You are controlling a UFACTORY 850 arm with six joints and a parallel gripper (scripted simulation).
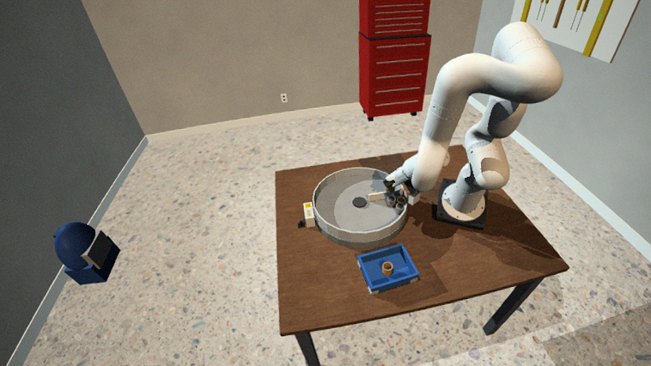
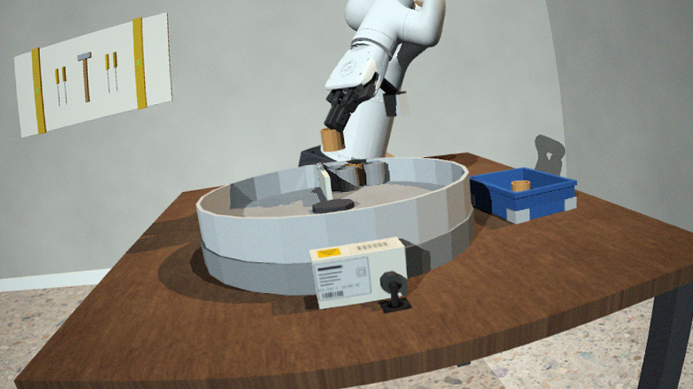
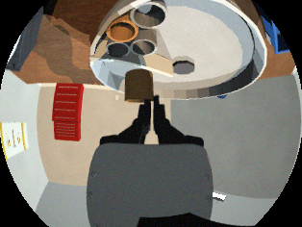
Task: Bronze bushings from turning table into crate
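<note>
In the top view, the gripper is over the arm's side of the turning table. The held bronze bushing is small and dark here, at the fingertips near a cream bar. A cluster of other bushings lies just beside it in this view. The blue crate stands apart from the turning table, with one bronze bushing standing inside.

In the exterior view, the gripper slants down and its fingers are nearly closed, pinching the held bronze bushing at its upper end. That bushing hangs directly below the fingertips, above the turning table's rim and apart from the cluster. Down inside the rim, gray bushings stand close around a bronze one behind the cream bar. The bronze bushing in the crate shows just its upper part over the wall.

In the wrist view, only a narrow gap parts the fingers, and the held bushing sits off to the left side of the picture from their tips, so the grip appears to be on its wall. Beyond it, another bronze bushing stands on the turning table, grouped with three steel bushings.
</note>
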